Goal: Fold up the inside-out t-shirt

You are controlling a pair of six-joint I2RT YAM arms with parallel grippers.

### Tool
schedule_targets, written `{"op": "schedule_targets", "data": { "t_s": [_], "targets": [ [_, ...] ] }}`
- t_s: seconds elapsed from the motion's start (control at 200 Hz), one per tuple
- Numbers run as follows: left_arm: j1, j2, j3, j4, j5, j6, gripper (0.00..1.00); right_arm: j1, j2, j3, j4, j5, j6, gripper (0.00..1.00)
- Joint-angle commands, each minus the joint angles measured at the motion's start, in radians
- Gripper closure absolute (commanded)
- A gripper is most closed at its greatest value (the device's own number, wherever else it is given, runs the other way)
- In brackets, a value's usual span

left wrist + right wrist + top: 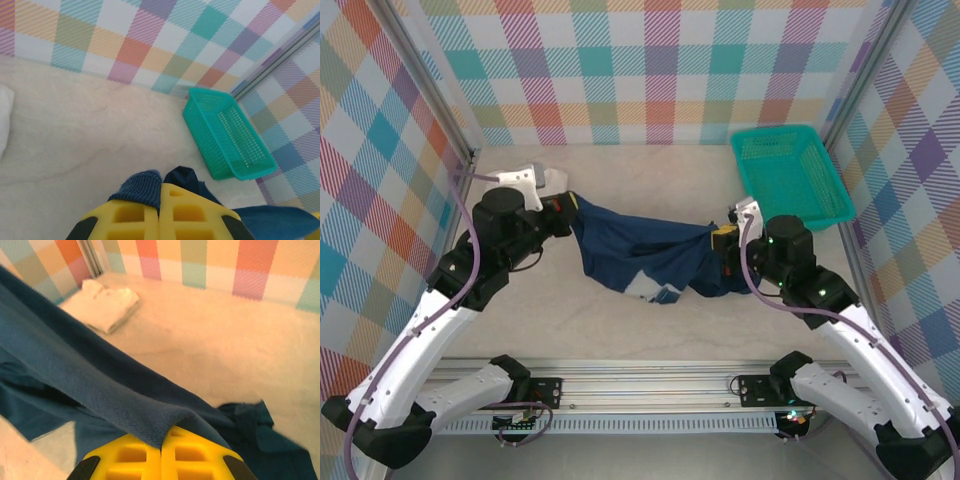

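So that it can spread flat, the inside-out t-shirt (640,255) is being held stretched, pinched between the closed fingers of left gripper (160,192) and right gripper (161,439).

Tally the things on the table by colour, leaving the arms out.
Navy blue: 1, the t-shirt
White: 1, the folded shirt
Teal: 1, the basket
Total: 3

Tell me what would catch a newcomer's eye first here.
The dark navy blue soft cloth t-shirt stretches across mid-table between the left gripper and right gripper, both shut on it. A teal plastic mesh basket sits far right; a folded white cloth lies far left.
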Motion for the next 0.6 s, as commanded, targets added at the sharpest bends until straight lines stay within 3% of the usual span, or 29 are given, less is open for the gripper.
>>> {"op": "schedule_targets", "data": {
  "t_s": [0.0, 0.135, 0.215, 0.305, 0.595],
  "targets": [
    [0.010, 0.057, -0.100, -0.035, 0.030, -0.038, 1.00, -0.011, 0.124, -0.050, -0.107, 0.029, 0.069, 0.98],
    [0.011, 0.119, -0.178, 0.012, 0.081, -0.062, 1.00, 0.003, 0.322, -0.050, -0.080, 0.066, 0.081, 0.74],
    [0.011, 0.146, -0.189, 0.024, 0.087, -0.058, 1.00, 0.062, 0.351, -0.077, 0.028, 0.098, 0.005, 0.61],
    [0.012, 0.159, -0.192, 0.027, 0.070, -0.047, 1.00, 0.133, 0.350, -0.117, 0.158, 0.040, -0.096, 0.51],
    [0.021, 0.164, -0.194, 0.034, 0.059, -0.033, 1.00, 0.340, 0.465, -0.091, 0.327, -0.008, -0.376, 0.47]
  ]
}}
